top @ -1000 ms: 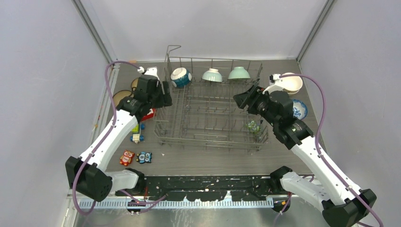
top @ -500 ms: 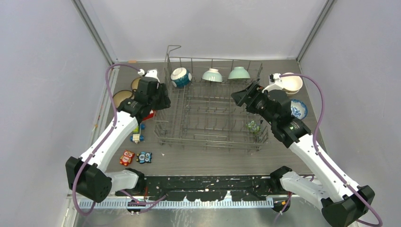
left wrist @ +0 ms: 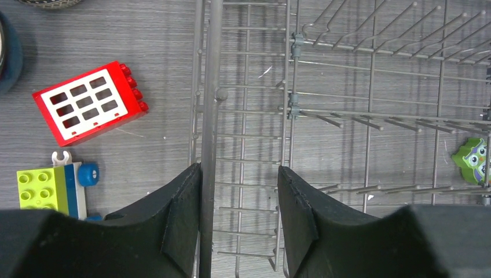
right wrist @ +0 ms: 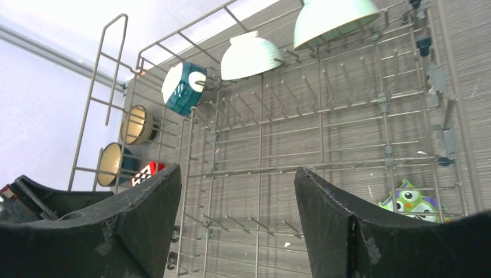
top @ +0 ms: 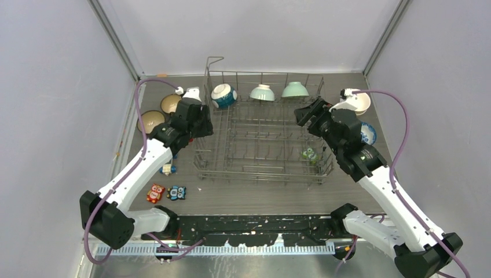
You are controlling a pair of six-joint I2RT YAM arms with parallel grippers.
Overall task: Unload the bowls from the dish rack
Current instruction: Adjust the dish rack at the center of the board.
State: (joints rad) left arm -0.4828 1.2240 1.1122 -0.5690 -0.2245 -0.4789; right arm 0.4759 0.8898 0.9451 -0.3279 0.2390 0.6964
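Observation:
The grey wire dish rack stands mid-table. At its far edge sit three bowls: a teal-and-white one, a whitish ribbed one and a mint green one. They also show in the right wrist view as the teal bowl, the whitish bowl and the mint bowl. My left gripper is open, astride the rack's left rim wire, with the left finger against it. My right gripper is open and empty above the rack's right side.
Two beige bowls sit on the table left of the rack. A cream bowl and a blue-and-white bowl sit to its right. A red block and other toys lie left. A green owl toy lies under the rack.
The rack has shifted slightly right. My left gripper moved right onto its left rim. My right gripper moved back to the far right.

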